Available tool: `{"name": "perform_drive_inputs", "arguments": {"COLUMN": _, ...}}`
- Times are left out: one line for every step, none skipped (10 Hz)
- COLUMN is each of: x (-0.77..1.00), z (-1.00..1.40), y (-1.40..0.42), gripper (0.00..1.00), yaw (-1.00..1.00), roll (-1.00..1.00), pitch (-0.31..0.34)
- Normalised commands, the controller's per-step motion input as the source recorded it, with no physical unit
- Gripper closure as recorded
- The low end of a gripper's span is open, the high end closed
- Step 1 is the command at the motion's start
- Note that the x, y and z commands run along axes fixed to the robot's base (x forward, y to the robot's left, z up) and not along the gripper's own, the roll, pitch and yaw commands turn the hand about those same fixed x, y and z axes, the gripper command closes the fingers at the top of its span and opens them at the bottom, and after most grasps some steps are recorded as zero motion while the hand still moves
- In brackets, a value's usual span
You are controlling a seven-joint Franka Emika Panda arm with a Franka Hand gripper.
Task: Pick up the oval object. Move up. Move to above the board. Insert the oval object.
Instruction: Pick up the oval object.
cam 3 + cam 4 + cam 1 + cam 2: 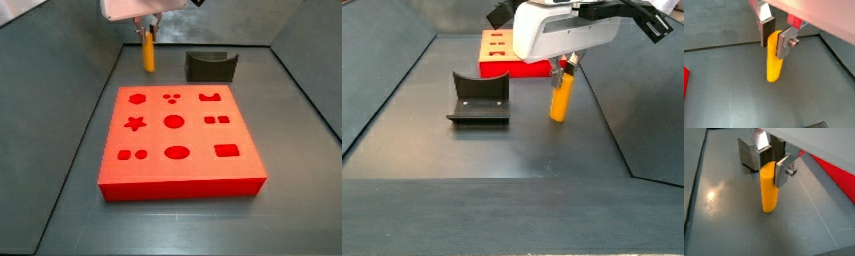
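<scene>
Gripper [775, 36] clamped on the upper end of the oval object [773, 65]; silver fingers [784, 169] press its two sides, and the peg stands upright below the jaws, its lower end on the grey floor [724, 228] in both side views. Board [178, 140] lies flat, well apart from the jaws, cut-outs facing up; dark grey U-shaped block [478, 98] stands beside the jaws, apart from the peg.
</scene>
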Motion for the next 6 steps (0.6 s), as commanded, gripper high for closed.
{"name": "perform_drive_inputs", "arguments": {"x": 0.00, "z": 0.00, "y": 0.00, "gripper": 1.00, "yaw": 0.00, "roll": 0.00, "pitch": 0.000}}
{"name": "perform_drive_inputs", "arguments": {"x": 0.00, "z": 0.00, "y": 0.00, "gripper": 1.00, "yaw": 0.00, "roll": 0.00, "pitch": 0.000}}
{"name": "perform_drive_inputs", "arguments": {"x": 0.00, "z": 0.00, "y": 0.00, "gripper": 1.00, "yaw": 0.00, "roll": 0.00, "pitch": 0.000}}
{"name": "perform_drive_inputs", "arguments": {"x": 0.00, "z": 0.00, "y": 0.00, "gripper": 1.00, "yaw": 0.00, "roll": 0.00, "pitch": 0.000}}
{"name": "perform_drive_inputs", "arguments": {"x": 0.00, "z": 0.00, "y": 0.00, "gripper": 1.00, "yaw": 0.00, "roll": 0.00, "pitch": 0.000}}
{"name": "perform_drive_inputs", "arguments": {"x": 0.00, "z": 0.00, "y": 0.00, "gripper": 1.00, "yaw": 0.00, "roll": 0.00, "pitch": 0.000}}
